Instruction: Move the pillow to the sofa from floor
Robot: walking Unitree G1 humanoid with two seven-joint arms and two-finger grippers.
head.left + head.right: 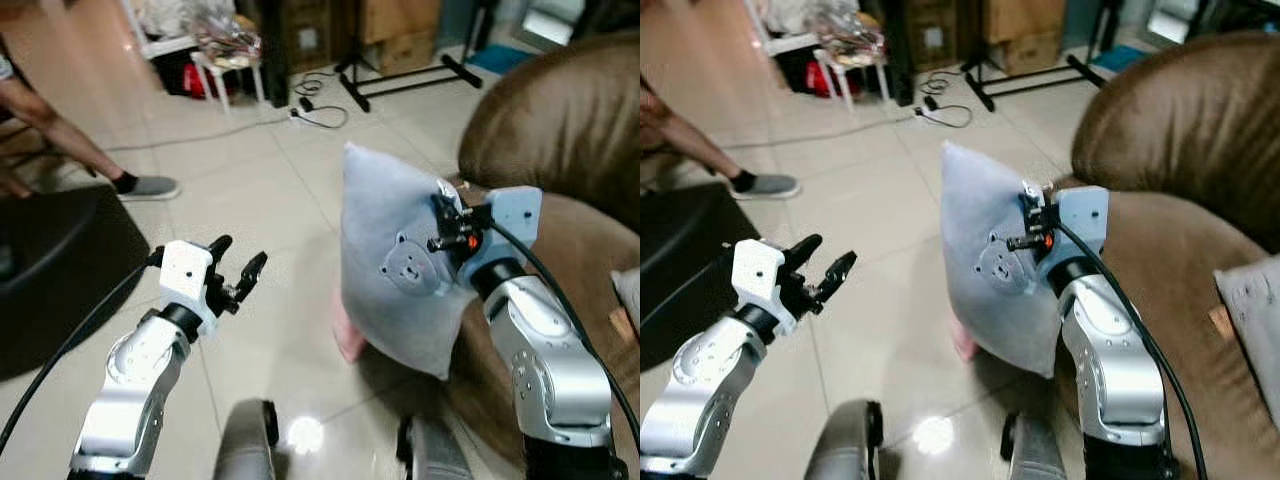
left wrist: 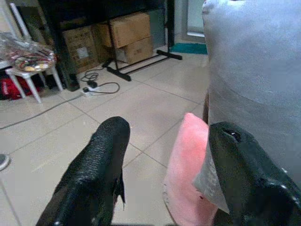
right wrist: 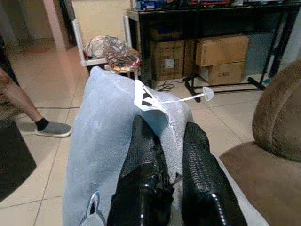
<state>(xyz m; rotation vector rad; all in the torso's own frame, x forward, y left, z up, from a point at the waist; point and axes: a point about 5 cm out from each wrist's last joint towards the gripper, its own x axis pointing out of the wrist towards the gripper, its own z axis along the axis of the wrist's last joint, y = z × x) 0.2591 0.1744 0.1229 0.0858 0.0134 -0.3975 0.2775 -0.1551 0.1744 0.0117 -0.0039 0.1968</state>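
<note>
The carry is under way: the right tool [image 1: 450, 225] pinches the top edge of the pillow [image 1: 395, 270], which hangs upright off the floor [image 1: 260, 190], just beside the sofa's [image 1: 560, 140] front edge. The left tool [image 1: 238, 275] hovers wide and empty over the floor. Next, I judge, the pillow must swing right and be lowered onto the seat; its far side and the pink thing [image 2: 188, 165] beneath it are partly hidden.

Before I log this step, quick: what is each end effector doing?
Left end effector: open, empty, held over the floor.
Right end effector: shut on the light blue pillow, holding it upright beside the brown sofa.
</note>
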